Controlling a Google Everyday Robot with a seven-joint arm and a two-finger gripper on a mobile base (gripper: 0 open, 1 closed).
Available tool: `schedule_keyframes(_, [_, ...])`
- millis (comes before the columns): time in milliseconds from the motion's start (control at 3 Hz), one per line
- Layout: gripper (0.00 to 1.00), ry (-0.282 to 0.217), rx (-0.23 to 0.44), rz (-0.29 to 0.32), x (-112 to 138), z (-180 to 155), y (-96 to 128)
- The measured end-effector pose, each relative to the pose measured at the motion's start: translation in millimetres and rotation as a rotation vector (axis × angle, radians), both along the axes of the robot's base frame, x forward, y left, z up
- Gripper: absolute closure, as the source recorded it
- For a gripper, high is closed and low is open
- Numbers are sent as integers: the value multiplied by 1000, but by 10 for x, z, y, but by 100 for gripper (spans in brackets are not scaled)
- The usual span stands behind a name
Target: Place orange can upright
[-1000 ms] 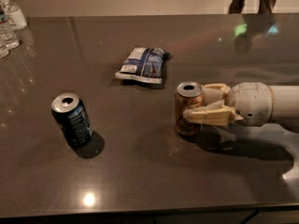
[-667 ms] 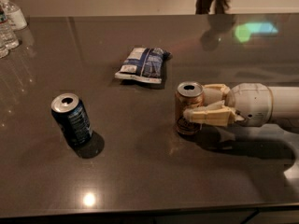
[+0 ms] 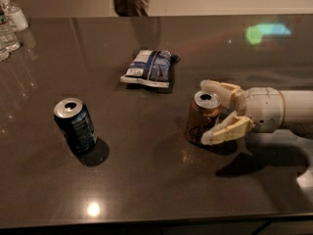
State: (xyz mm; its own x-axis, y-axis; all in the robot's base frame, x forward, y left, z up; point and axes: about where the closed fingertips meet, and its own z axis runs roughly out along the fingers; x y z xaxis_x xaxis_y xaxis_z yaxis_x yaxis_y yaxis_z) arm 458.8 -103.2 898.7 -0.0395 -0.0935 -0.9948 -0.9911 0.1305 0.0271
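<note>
The orange can (image 3: 199, 121) stands upright on the dark table (image 3: 156, 180), right of the middle, with its silver top up. My gripper (image 3: 204, 112) reaches in from the right with its jaws around the can. One cream finger (image 3: 220, 87) lies behind the can and the other (image 3: 227, 129) in front of it. The fingers are spread much wider than the can and look loose on it.
A dark blue can (image 3: 74, 125) stands upright at the left. A blue and white snack bag (image 3: 149, 67) lies behind the middle. Clear water bottles (image 3: 10, 26) stand at the far left corner. The table's front edge runs along the bottom.
The fingers have spread wide apart from the orange can. The can stays upright but has shifted slightly to the right and front. The arm has hardly moved.
</note>
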Motion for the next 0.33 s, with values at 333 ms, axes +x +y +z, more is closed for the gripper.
schedule_keyframes(333, [0, 0, 0, 0, 0, 0, 0])
